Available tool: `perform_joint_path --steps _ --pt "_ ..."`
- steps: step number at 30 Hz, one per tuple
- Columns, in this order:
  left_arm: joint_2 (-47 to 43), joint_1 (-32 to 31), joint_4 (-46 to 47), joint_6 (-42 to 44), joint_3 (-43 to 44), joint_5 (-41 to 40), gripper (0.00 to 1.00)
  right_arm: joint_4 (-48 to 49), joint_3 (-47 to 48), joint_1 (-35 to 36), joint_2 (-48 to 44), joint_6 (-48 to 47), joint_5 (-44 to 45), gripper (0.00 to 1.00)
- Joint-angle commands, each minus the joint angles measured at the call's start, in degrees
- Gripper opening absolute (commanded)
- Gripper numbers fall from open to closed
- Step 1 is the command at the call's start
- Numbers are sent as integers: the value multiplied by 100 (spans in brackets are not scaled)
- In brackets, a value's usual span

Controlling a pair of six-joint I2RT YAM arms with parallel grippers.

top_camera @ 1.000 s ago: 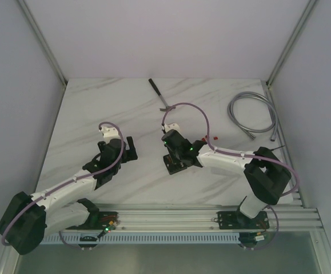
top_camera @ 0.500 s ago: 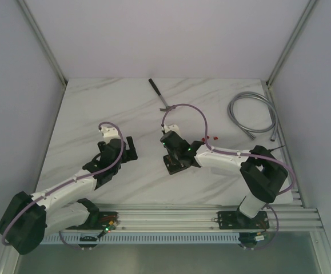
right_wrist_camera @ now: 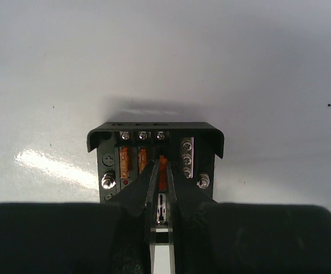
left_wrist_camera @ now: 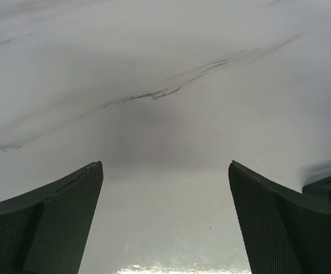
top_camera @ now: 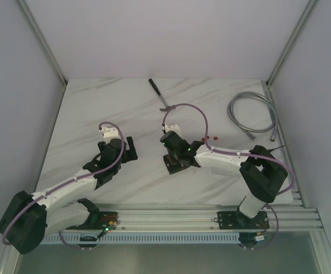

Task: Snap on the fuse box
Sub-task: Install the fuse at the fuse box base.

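The fuse box [right_wrist_camera: 208,137] is a small black open box lying flat on the marble table, with orange fuses and screws showing in its slots. In the top view the fuse box [top_camera: 175,166] sits mid-table under my right gripper [top_camera: 178,157]. My right gripper [right_wrist_camera: 161,166] is shut on an orange fuse [right_wrist_camera: 163,171], held over the third slot beside two seated fuses. My left gripper [top_camera: 130,148] hovers to the left of the box, apart from it. In its wrist view the left gripper [left_wrist_camera: 165,171] stands open over bare marble with nothing between the fingers.
A coiled grey hose [top_camera: 254,114] lies at the back right. A black-handled tool [top_camera: 158,92] lies at the back centre. Small red pieces [top_camera: 212,137] rest just right of the right wrist. An aluminium rail [top_camera: 171,217] runs along the near edge.
The right arm sank slightly over the box a second ago and has held still since. The left arm has not moved.
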Motion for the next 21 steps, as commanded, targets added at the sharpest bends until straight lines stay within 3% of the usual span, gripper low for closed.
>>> perform_joint_path --steps 1,8,21 --pt "-4 29 -42 -61 17 -51 100 12 154 42 142 137 249 16" --pt "2 29 -52 -65 18 -34 100 12 154 45 -17 212 216 25" --pt "-1 29 -50 -74 17 -11 100 45 174 46 -105 254 128 25"
